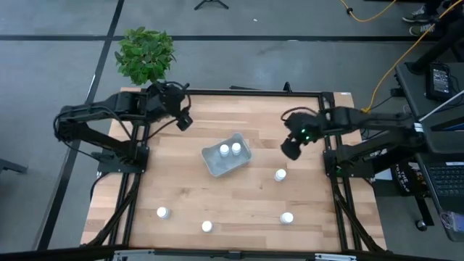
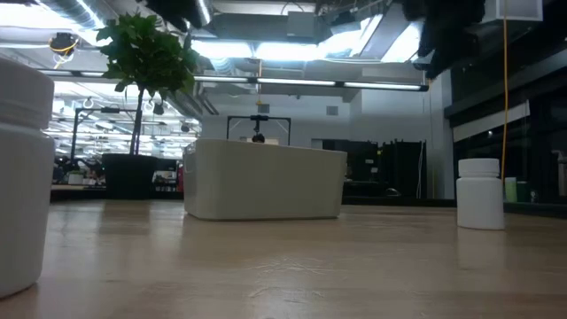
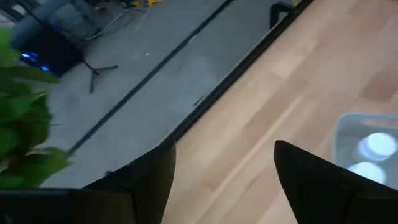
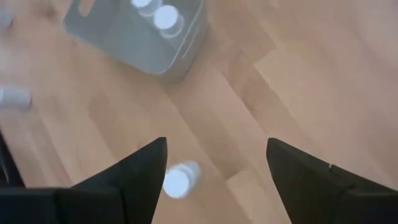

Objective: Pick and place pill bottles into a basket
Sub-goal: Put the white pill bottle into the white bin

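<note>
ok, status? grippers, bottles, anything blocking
Left gripper open, empty, near table's back edge. Right gripper open above a pill bottle. Two bottles in basket, four on table. Path clear.

Grey floor (image 1: 43, 87) around wooden table (image 1: 239, 196); potted plant (image 1: 145, 54) at far-left corner; ceiling strip lights (image 2: 310, 84) overhead.

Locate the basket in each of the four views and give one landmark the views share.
High view: the basket sits at the table's middle, tilted, holding two pill bottles.
Low view: the basket stands left of centre, its side wall facing the camera.
Left wrist view: a corner of the basket shows at the right edge.
Right wrist view: the basket lies at the top.
Shared landmark: the two white caps inside, hidden only in the low view.
</note>
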`<move>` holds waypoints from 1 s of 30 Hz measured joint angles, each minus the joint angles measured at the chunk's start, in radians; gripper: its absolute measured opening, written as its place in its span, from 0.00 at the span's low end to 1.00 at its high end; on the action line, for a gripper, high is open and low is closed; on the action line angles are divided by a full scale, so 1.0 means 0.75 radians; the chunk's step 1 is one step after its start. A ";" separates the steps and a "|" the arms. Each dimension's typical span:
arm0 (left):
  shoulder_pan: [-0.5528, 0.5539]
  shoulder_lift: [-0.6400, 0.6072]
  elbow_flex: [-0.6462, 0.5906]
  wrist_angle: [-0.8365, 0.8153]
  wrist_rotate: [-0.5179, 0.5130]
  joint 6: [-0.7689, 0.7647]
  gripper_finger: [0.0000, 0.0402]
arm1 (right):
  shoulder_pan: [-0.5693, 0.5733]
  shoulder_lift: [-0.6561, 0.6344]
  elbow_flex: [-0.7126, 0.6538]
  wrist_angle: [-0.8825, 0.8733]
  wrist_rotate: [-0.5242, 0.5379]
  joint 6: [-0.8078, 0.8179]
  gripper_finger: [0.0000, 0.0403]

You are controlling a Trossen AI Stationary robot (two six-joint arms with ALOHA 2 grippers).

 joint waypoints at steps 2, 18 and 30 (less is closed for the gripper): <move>0.000 -0.024 -0.006 -0.013 -0.023 0.029 0.65 | 0.038 0.033 -0.022 0.032 0.026 0.117 0.68; 0.000 -0.149 -0.011 -0.064 0.065 0.110 0.66 | 0.215 0.262 -0.252 0.196 -0.013 0.841 0.68; 0.000 -0.149 -0.012 -0.065 0.070 0.100 0.66 | 0.318 0.432 -0.253 0.231 -0.111 0.935 0.68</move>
